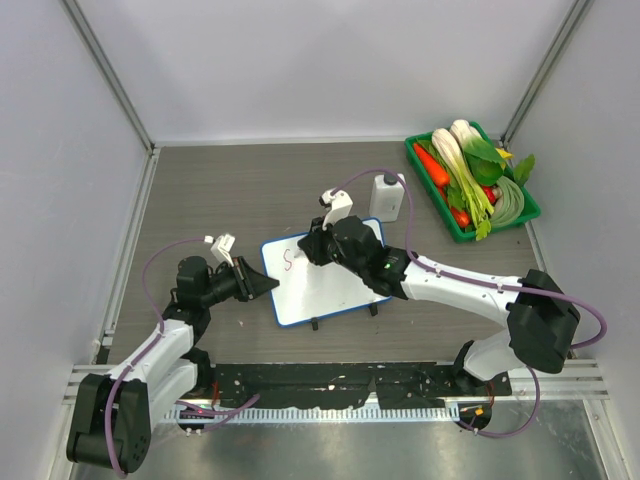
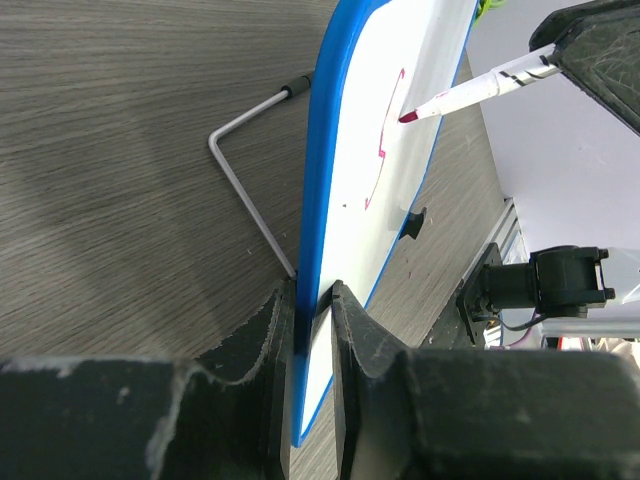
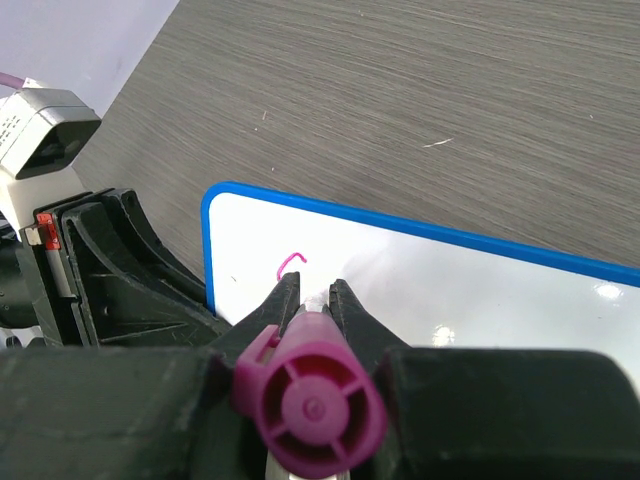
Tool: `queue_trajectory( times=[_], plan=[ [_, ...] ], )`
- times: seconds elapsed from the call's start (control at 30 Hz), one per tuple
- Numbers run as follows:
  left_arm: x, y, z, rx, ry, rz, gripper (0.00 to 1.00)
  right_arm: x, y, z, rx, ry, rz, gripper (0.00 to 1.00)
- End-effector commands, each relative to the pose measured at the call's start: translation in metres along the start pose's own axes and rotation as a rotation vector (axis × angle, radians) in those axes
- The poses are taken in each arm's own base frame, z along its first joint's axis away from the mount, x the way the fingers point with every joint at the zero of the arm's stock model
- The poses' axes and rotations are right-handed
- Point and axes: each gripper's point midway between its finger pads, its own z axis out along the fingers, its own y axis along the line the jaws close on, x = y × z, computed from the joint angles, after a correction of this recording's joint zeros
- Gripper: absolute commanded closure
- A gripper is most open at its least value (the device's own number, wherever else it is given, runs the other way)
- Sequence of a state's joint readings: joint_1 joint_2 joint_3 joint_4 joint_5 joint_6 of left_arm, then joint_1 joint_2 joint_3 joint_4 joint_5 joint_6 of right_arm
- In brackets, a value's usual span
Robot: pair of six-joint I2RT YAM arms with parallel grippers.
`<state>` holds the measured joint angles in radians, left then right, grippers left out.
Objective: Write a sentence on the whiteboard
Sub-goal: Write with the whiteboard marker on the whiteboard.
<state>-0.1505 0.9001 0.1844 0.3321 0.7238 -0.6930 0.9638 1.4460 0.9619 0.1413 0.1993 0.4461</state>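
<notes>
- While your left gripper (image 2: pixel 312 300) pinches the whiteboard (image 1: pixel 325 285) by its blue left rim, jaws narrow on that edge, the board sits propped at a slant on its wire stand (image 2: pixel 245 170); I take that grip to be the brace for writing.
- Your right gripper (image 3: pixel 315 300) is clamped on a magenta marker (image 2: pixel 470 95), cap end toward its wrist camera; the tip is at the board's upper left part, touching or just off the surface; I cannot tell which.
- The step in hand, as I judge it, is the very start of the sentence (image 2: pixel 385 140); one curved magenta stroke shows near the board's left rim, and I see nothing else written.
- The next move calls for light, even pressure and small strokes running away from that left rim; press too hard and the board may tip back on its stand.
- Readable writing: only that single mark, which looks like a capital S; no word is complete.
- No brand or label can be read on the marker, nor on the white bottle (image 1: pixel 387 195) just beyond the board's far right corner; a green tray (image 1: pixel 412 148) of vegetables lies further off that same corner.
</notes>
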Motion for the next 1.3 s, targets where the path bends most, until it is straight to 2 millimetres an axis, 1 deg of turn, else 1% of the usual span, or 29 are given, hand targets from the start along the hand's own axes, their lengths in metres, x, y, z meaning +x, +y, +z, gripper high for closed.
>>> queue_trajectory(
  times=[0.0, 0.13, 0.27, 0.57, 0.97, 1.1, 1.27],
  plan=[
    [-0.007, -0.001, 0.001, 0.002, -0.029, 0.042, 1.0, -0.025, 0.008, -0.007, -0.032, -0.074, 0.008, 0.99],
    [-0.007, -0.001, 0.001, 0.002, -0.029, 0.042, 1.0, -0.021, 0.008, -0.005, -0.026, -0.057, 0.0, 0.99],
    [-0.007, -0.001, 0.001, 0.002, -0.029, 0.042, 1.0, -0.014, 0.002, -0.003, -0.007, -0.042, -0.005, 0.99],
    [-0.008, -0.002, 0.001, 0.005, -0.031, 0.045, 1.0, 0.0, -0.003, -0.005, 0.001, 0.004, -0.021, 0.98],
    [-0.007, -0.002, 0.0, 0.006, -0.031, 0.046, 1.0, 0.019, -0.004, -0.011, -0.02, 0.054, -0.009, 0.99],
    [-0.007, -0.001, 0.0, 0.006, -0.031, 0.044, 1.0, 0.017, -0.005, -0.012, -0.014, 0.044, -0.002, 0.98],
    [-0.007, -0.002, 0.0, 0.005, -0.032, 0.045, 1.0, -0.001, 0.0, -0.012, -0.023, -0.016, 0.01, 0.99]
  ],
)
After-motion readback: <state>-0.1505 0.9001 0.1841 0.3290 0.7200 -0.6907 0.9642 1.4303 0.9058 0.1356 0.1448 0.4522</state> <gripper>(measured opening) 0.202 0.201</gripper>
